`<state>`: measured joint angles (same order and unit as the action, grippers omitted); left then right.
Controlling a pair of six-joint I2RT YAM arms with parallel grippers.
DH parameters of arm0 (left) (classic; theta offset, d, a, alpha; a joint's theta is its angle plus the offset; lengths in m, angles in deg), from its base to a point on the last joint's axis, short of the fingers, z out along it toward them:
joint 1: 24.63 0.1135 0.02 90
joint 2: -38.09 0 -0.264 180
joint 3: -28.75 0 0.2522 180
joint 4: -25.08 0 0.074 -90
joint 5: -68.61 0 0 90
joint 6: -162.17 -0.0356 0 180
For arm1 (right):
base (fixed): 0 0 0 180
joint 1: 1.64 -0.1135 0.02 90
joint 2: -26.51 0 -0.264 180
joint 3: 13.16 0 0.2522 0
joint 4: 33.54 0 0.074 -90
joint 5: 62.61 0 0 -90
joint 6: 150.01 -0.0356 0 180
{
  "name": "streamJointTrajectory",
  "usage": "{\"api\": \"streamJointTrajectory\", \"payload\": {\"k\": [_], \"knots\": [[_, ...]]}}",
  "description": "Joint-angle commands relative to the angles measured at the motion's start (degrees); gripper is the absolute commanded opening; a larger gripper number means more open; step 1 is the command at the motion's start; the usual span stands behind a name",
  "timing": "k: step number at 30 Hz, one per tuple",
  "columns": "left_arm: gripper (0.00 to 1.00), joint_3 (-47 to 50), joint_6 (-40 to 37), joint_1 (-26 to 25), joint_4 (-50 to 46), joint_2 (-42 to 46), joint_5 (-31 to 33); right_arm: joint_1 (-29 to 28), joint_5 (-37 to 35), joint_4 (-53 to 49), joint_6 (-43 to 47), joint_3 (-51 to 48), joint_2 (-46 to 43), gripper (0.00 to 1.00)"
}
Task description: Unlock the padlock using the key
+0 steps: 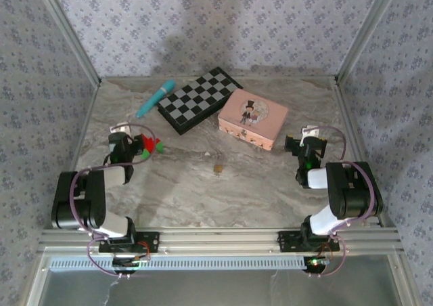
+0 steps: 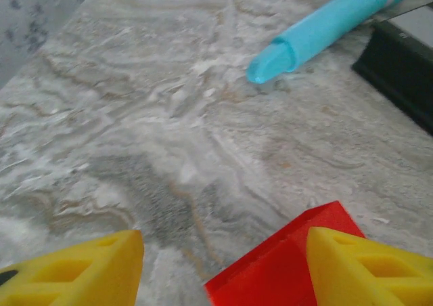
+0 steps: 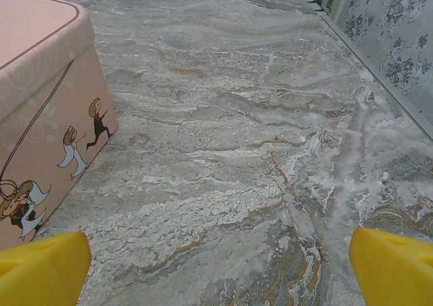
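Note:
The tiny brass padlock lies on the marble table, midway between the two arms and apart from both. A faint pale speck sits up and left of it; I cannot tell whether that is the key. My left gripper is at the left and stands open. A red block rests against its right yellow finger, with a gap to the left finger. My right gripper stands wide open over bare marble, beside the pink tin.
A turquoise pen and a folded chessboard lie at the back left. Small red and green pieces sit at the left gripper's tip. Papered walls close in the table on three sides.

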<state>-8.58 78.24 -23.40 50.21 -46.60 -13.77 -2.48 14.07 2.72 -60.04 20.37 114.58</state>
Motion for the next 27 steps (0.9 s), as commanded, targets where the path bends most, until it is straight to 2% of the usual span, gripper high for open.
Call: {"api": "streamJointTrajectory", "payload": {"k": [1, 2, 4, 5, 7, 12, 15, 27], "knots": [[0.65, 3.1, -2.9, 0.4, 14.2, -3.4, -3.9, 0.2, -1.1, 1.8, -0.1, 0.9, -0.1, 1.00], [0.65, 2.5, -2.7, 0.4, 11.1, -2.2, -3.7, 0.2, -1.1, 1.8, -0.1, 0.9, -0.1, 1.00], [0.66, 2.9, -3.0, 0.4, 14.1, -3.5, -3.9, 0.1, -1.1, 1.8, -0.1, 0.9, -0.1, 1.00], [0.73, 2.1, -2.9, 0.4, 11.2, -2.9, -3.8, 0.2, -1.1, 1.8, -0.1, 0.9, -0.1, 1.00], [0.99, 0.8, -3.3, 0.4, 9.7, -3.3, -4.1, 0.2, -1.1, 1.8, -0.1, 0.8, -0.1, 1.00], [1.00, 0.5, -3.6, 0.3, 8.8, -3.2, -4.3, 0.2, -1.1, 1.8, -0.1, 0.9, -0.1, 1.00], [1.00, -0.3, -4.4, 0.2, 7.5, -3.3, -6.7, 0.1, -1.0, 1.8, -0.1, 0.8, -0.1, 1.00], [1.00, -0.3, -4.4, 0.3, 7.4, -3.4, -6.7, 0.2, -0.8, 1.5, -0.2, 1.1, 0.0, 1.00]]}}
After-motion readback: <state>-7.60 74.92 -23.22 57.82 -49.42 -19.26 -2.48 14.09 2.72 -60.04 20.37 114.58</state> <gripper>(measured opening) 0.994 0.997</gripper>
